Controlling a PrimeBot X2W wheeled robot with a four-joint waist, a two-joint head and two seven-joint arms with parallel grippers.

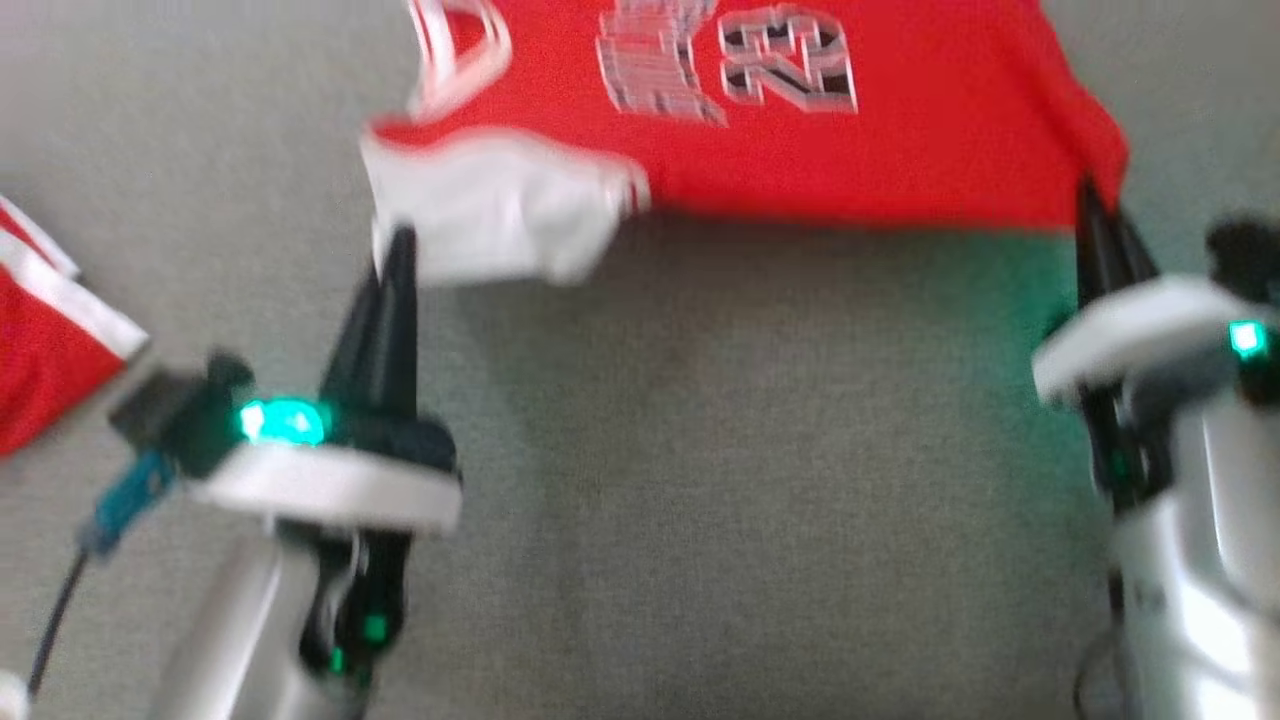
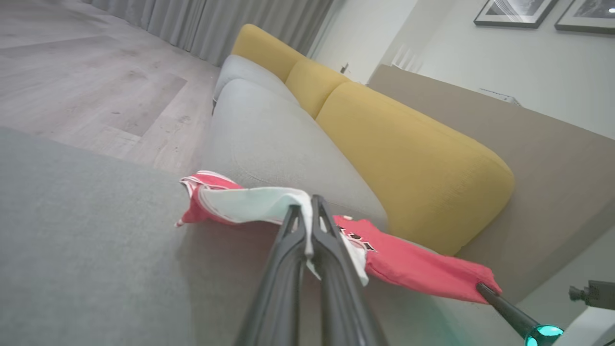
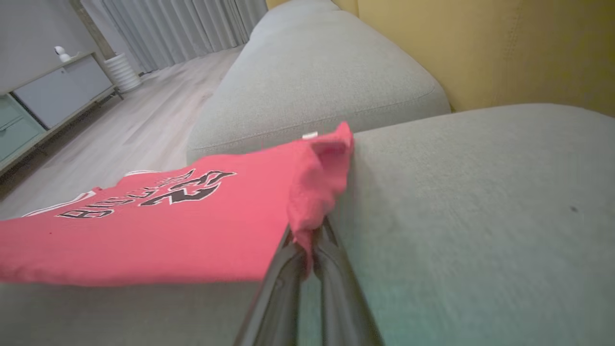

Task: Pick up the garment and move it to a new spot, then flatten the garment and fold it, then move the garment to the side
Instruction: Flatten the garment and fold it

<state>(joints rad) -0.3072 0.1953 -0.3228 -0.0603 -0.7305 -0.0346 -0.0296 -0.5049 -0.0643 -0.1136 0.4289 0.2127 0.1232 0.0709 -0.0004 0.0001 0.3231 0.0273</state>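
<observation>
The garment (image 1: 800, 150) is a red jersey with white trim and a black-and-white number print, stretched above the grey cushion between my two grippers. My left gripper (image 1: 400, 245) is shut on its white sleeve edge (image 2: 250, 204). At the other end my right gripper (image 1: 1090, 200) is shut on the red corner (image 3: 312, 202). In the left wrist view the garment (image 2: 413, 264) sags between my left gripper (image 2: 307, 206) and the right gripper's fingertips (image 2: 485, 290). In the right wrist view the garment (image 3: 168, 226) spreads left of my right gripper (image 3: 307, 240).
A second red and white cloth (image 1: 50, 340) lies at the left edge. The grey sofa seat (image 1: 750, 500) stretches under both arms, with yellow back cushions (image 2: 413, 158) behind. Wooden floor (image 2: 86, 86) and a cabinet (image 3: 53, 96) lie beyond the sofa.
</observation>
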